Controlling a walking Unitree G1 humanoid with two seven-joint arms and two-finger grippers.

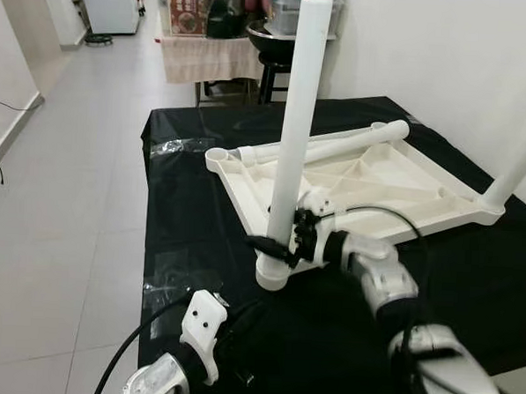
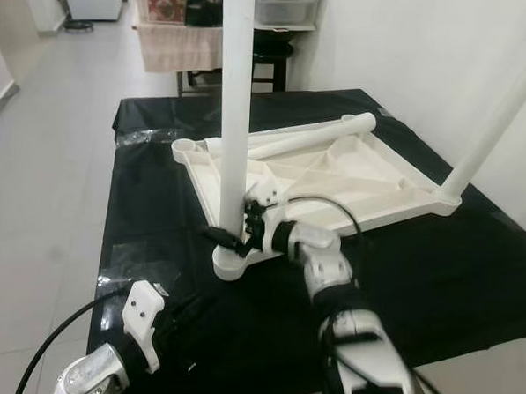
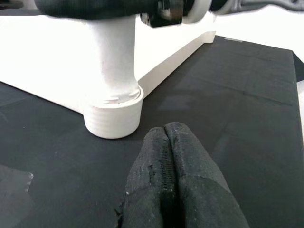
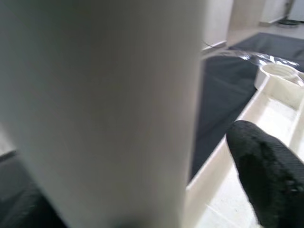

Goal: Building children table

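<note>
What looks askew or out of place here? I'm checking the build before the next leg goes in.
Two table legs lie loose across the upturned tabletop, not yet fitted. The upright leg, between the right gripper's open fingers, leans slightly in its corner socket.

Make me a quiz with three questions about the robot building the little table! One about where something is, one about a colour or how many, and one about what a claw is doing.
1. Where are the loose table legs?
A. lying on the upside-down tabletop
B. on the floor
C. in the left claw

2. What colour is the cloth under the parts?
A. red
B. black
C. yellow

3. What is the right claw doing?
A. hanging idle
B. holding its open fingers around the upright leg
C. holding a cup

Answers:
1 A: the legs lie across the tabletop's ribbed underside.
2 B: black cloth shows all round the white parts.
3 B: its fingers sit either side of the upright leg just above the corner socket.
</note>
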